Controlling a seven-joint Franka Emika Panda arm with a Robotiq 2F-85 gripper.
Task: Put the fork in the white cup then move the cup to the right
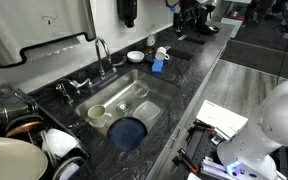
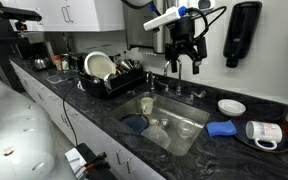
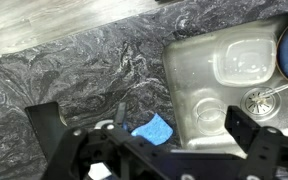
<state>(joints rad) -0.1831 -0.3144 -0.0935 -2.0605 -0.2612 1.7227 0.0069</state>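
The small cream white cup (image 1: 96, 112) stands upright in the sink (image 1: 156, 92), at the end near the dish rack and next to a dark blue round dish (image 1: 127, 131). It also shows in an exterior view (image 2: 147, 103). A thin metal utensil that looks like the fork (image 3: 280, 91) lies on the sink floor by the drain (image 3: 258, 98). My gripper (image 2: 181, 66) hangs high above the counter near the blue sponge, open and empty. In the wrist view its fingers (image 3: 144, 125) are spread wide over the counter beside the sink. The cup is not in the wrist view.
A blue sponge (image 1: 158, 65) lies on the dark marble counter past the sink's far end. A shallow white bowl (image 2: 231, 106) and a tipped white mug (image 2: 264, 133) sit nearby. A dish rack (image 2: 109, 72) holds plates. Clear glassware (image 3: 209, 115) stands in the sink. The faucet (image 1: 102, 50) rises behind.
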